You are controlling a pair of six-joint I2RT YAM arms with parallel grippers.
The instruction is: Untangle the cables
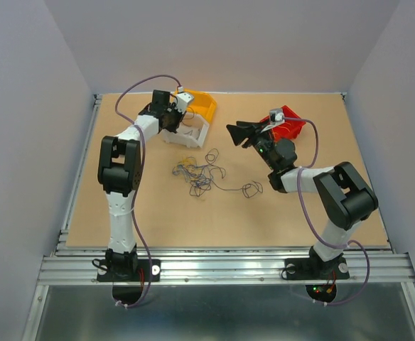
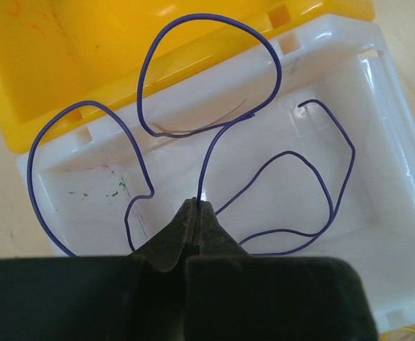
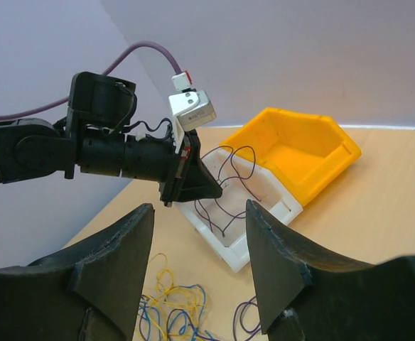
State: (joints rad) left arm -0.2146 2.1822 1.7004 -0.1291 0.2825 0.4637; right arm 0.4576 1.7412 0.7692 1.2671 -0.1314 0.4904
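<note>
Left gripper [image 2: 195, 213] is clenched on one purple wire [image 2: 202, 174], its loops hanging over the white bin [image 2: 399, 206] beside the yellow bin [image 2: 65, 57]; only the left wrist view resolves this grip. Right gripper [image 3: 197, 266] is partly open. Overhead, the other cables [image 1: 202, 174] lie tangled on the table [image 1: 158, 220] between both arms.

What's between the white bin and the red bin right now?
The right gripper, jaws open and pointing toward the white bin, hangs there above bare table. The top external view shows it.
</note>
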